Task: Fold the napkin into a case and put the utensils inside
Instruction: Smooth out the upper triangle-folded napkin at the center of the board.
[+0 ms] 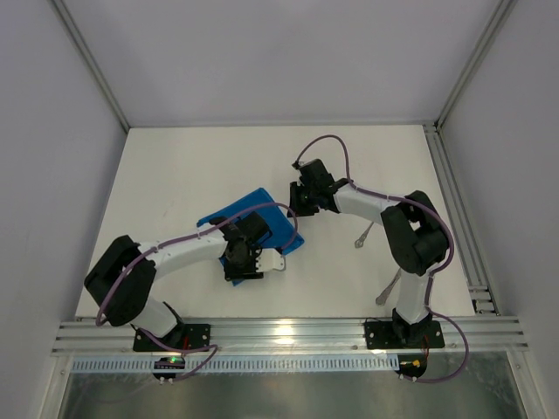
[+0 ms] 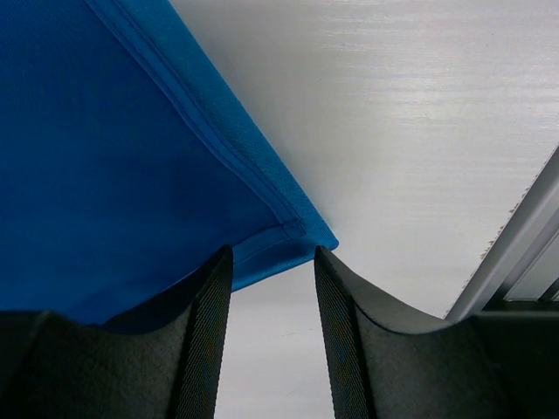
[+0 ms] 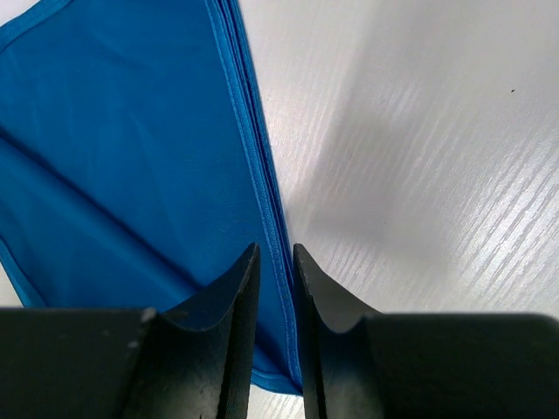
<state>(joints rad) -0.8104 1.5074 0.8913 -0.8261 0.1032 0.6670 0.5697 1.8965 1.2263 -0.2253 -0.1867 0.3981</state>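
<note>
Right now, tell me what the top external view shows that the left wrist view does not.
Top external only: the right gripper, plus one utensil and a second utensil on the table right of the napkin. Left wrist only: the napkin's stitched hem and corner, lying free beyond the left gripper's parted fingers. Both: blue napkin, white table, left gripper.

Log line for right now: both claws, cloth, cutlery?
step: folding napkin | left claw: open, at napkin corner | right claw: part open, at napkin's folded edge | utensils: on table, apart from napkin
</note>
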